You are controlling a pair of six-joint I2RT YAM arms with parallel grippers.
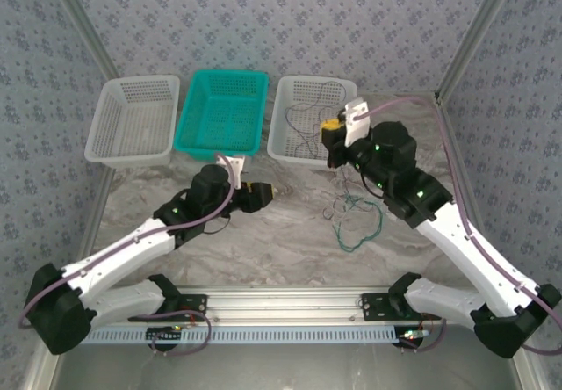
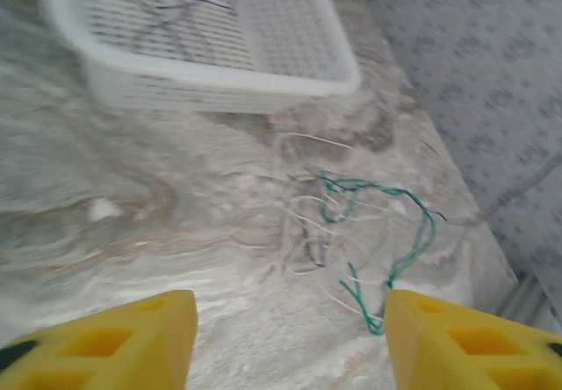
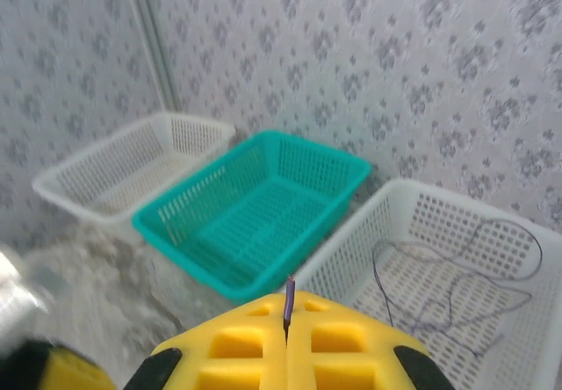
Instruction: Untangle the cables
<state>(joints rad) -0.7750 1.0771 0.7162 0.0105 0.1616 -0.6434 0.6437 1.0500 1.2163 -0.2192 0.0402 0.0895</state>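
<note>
Tangled cables (image 1: pixel 356 219) lying on the surface (image 1: pixel 281 242) at 4 o'clock from centre, left hand (image 1: pixel 266 191) pointing toward 3 o'clock, right hand (image 1: pixel 330 129) hovering over a white basket's (image 1: pixel 284 131) near rim.

Bare tabletop (image 1: pixel 281 241) between the two arms gives free passage. Far edge walled by left white basket (image 1: pixel 132 155), teal basket (image 1: pixel 189 118), right white basket (image 1: pixel 279 125). Cables (image 1: pixel 356 221) crowd the right arm (image 1: pixel 421 197).

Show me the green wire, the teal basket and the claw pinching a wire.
green wire (image 2: pixel 428 228): left wrist view, its outer loop.
teal basket (image 1: pixel 224 113): top view, on its bare floor.
right claw (image 3: pixel 287 315): right wrist view, between fingertips shut on a dark wire (image 3: pixel 289 286).
</note>
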